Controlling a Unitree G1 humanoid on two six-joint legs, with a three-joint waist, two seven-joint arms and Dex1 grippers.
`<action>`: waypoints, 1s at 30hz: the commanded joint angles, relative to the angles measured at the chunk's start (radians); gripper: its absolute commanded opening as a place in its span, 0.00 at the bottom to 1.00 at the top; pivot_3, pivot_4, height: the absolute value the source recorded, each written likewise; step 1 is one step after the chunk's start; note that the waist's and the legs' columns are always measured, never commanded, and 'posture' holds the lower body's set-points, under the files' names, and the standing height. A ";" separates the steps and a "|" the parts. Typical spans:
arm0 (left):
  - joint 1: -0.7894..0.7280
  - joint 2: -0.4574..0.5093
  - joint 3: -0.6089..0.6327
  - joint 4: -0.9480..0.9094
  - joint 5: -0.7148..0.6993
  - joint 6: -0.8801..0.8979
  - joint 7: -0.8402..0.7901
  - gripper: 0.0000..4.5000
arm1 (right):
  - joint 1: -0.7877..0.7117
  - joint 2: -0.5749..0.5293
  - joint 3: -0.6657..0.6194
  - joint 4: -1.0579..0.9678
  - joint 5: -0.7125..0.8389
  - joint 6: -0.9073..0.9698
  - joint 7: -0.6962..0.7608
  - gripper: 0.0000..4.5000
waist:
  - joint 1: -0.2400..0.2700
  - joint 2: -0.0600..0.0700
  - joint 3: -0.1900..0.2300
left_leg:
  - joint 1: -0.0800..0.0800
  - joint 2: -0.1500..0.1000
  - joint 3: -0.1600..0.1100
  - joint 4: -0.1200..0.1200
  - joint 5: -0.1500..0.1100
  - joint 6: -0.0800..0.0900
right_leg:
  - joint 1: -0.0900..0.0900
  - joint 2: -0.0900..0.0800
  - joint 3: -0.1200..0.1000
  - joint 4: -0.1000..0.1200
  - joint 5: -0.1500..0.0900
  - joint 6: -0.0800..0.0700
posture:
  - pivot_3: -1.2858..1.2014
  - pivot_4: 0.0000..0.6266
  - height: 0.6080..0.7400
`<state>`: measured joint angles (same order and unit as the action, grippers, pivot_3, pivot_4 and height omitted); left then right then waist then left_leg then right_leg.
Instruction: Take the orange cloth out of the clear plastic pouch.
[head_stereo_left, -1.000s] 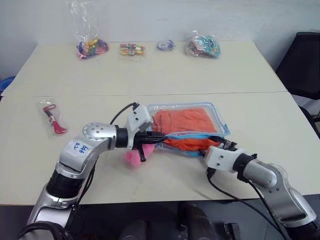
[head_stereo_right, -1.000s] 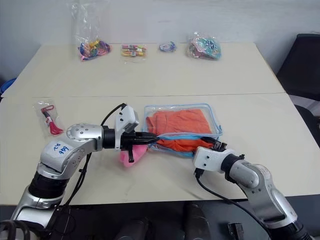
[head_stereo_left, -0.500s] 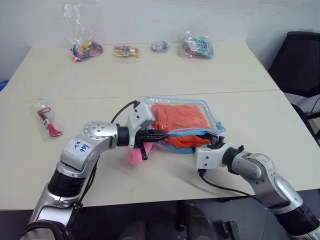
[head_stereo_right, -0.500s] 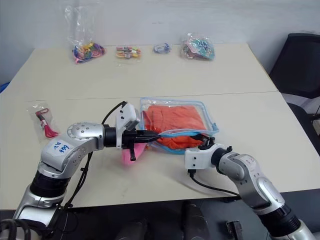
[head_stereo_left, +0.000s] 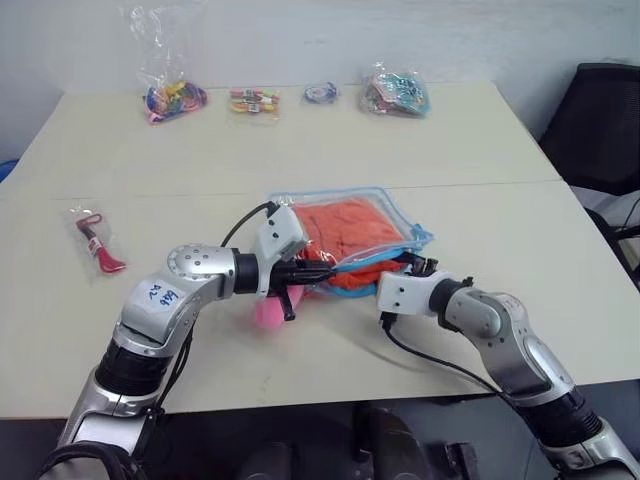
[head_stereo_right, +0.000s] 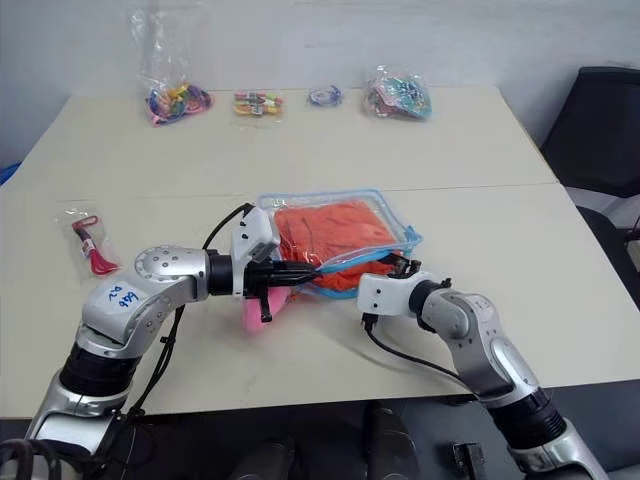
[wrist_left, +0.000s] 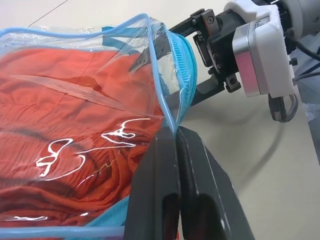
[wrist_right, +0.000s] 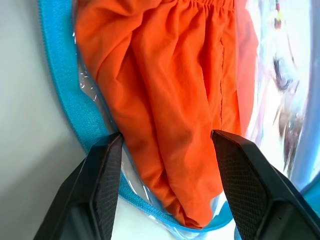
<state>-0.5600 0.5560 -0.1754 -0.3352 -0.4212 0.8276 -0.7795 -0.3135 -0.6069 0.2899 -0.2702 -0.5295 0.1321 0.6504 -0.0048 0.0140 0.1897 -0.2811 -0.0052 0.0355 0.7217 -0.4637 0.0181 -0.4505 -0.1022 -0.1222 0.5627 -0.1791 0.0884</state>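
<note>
The orange cloth (head_stereo_left: 352, 228) sits inside the clear plastic pouch (head_stereo_left: 395, 205), bunched in folds, with a portion showing at the pouch's open mouth. The pouch lies on the table (head_stereo_left: 300, 150), just nearer than the seam between the two tabletops, about midway between the left and right edges; its mouth side is lifted off the surface.

The left gripper (wrist_left: 175, 145) has its fingers pressed together, pinching the blue zipper edging of the upper pouch wall and holding the mouth up.

The right gripper (wrist_right: 165, 142) has its fingers spread. They stand at the pouch mouth, one on each side of the cloth fold; whether the pads touch the cloth cannot be told.

A pink plush toy (head_stereo_left: 268, 312) lies on the table under the left gripper, just beside the pouch's left edge. A small bag with a red item (head_stereo_left: 95, 238) lies near the left edge. Four small bags of colourful trinkets (head_stereo_left: 175, 98) stand in a row along the far edge.
</note>
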 joint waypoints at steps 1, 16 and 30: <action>0.020 0.012 -0.010 -0.006 0.021 -0.049 -0.011 0.00 | -0.027 0.009 -0.007 -0.025 0.015 -0.002 0.012 0.64 | 0.000 0.000 0.000 | 0.000 0.000 0.000 0.000 0.000 0.000 | 0.000 0.000 0.000 0.000 0.000 0.000 | 0.52 0.24 1.00; 0.030 0.005 -0.005 0.018 0.047 -0.092 -0.011 0.00 | -0.073 -0.040 0.083 0.159 -0.115 -0.172 -0.036 0.64 | 0.000 0.000 0.000 | 0.000 0.001 0.000 -0.001 0.000 -0.001 | 0.000 0.001 -0.001 -0.001 0.000 0.000 | 0.52 0.24 1.00; 0.019 -0.010 -0.003 0.032 0.050 -0.080 0.010 0.00 | -0.078 -0.008 0.065 0.184 -0.081 -0.197 -0.053 0.01 | 0.002 0.000 0.000 | 0.000 0.002 -0.001 -0.001 0.000 -0.001 | 0.001 0.001 -0.001 -0.001 0.000 0.000 | 0.52 0.24 1.00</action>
<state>-0.5279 0.5522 -0.1949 -0.2997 -0.3668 0.7480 -0.7762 -0.4139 -0.6023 0.3630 -0.0582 -0.6186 -0.0663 0.5806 -0.0029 0.0141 0.1895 -0.2810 -0.0037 0.0341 0.7210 -0.4637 0.0173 -0.4494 -0.1014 -0.1236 0.5610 -0.1794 0.0879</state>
